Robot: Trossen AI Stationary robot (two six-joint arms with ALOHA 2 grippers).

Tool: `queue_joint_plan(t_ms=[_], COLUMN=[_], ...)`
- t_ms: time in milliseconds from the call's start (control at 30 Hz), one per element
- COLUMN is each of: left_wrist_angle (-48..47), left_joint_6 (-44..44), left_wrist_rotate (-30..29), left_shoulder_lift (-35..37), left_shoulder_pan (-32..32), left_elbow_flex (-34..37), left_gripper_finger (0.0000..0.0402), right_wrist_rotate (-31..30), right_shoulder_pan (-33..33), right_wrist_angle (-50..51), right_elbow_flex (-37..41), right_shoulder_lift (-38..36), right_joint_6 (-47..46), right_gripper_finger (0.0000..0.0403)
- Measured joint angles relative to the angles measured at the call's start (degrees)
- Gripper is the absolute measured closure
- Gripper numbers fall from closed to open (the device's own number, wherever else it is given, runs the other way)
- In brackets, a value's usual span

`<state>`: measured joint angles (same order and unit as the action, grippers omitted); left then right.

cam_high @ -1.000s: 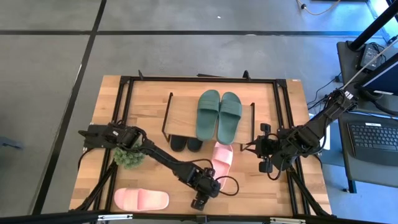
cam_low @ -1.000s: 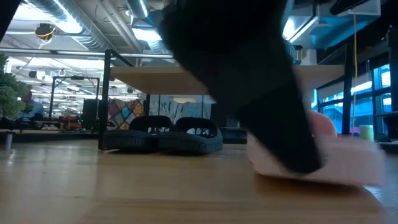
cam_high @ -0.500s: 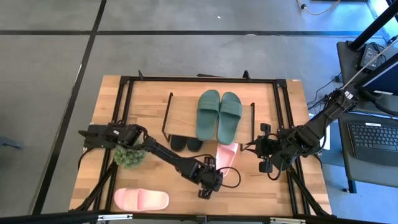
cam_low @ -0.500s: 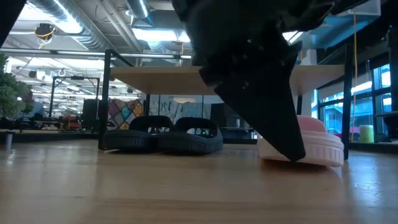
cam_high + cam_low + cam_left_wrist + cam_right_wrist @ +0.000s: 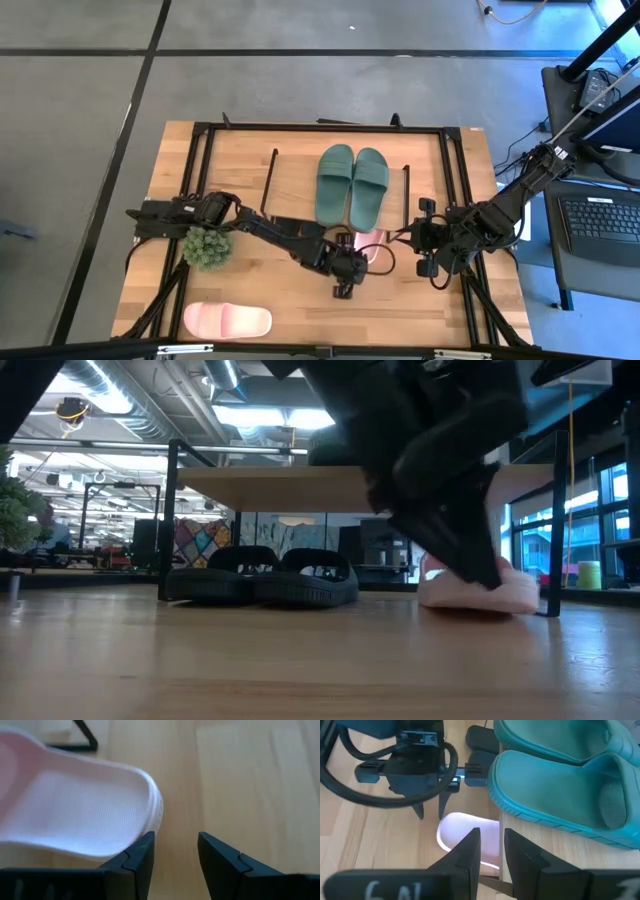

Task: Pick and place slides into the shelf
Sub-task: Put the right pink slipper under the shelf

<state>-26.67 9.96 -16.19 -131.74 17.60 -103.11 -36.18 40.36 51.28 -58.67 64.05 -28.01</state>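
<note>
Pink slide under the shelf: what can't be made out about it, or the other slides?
- Pink slide, high view: toe end hidden under the shelf board and left claw.
- Low view: the left arm covers much of it.
- Black slides, high view: only the heels show.
- Left wrist view: strap end cut off by the edge.

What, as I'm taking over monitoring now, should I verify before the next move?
1. Pink slide fully under the shelf: not ok, heel shows in front.
2. Left gripper free: ok, fingers open, slide beside them, not between.
3. Second pink slide shelved: not ok, lies at the table's near edge.
4. Green pair on top, black pair beneath: ok.
5. Right gripper clear: ok, empty beside the shelf.
</note>
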Motion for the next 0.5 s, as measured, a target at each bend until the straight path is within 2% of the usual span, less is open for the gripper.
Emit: queue_joint_plan(t_ms=[267, 500], left_wrist_angle=[3.1, 1.2], left_joint_6=[-1.12, -4.36], left_wrist_rotate=[-4.58, -0.53], left_shoulder_lift=[0.0, 0.09], left_shoulder_pan=[-1.31, -0.04], left_elbow_flex=[0.0, 0.0], left_gripper_finger=[0.0259, 0.0259], right_wrist_rotate=[-0.03, -0.04], right_shoulder_pan=[0.01, 0.01], right_wrist_angle=[0.02, 0.03], right_elbow_flex=[0.0, 0.0], right_shoulder_lift=[0.0, 0.0], right_joint_6=[0.0, 0.0], right_gripper_finger=[0.0314, 0.0314])
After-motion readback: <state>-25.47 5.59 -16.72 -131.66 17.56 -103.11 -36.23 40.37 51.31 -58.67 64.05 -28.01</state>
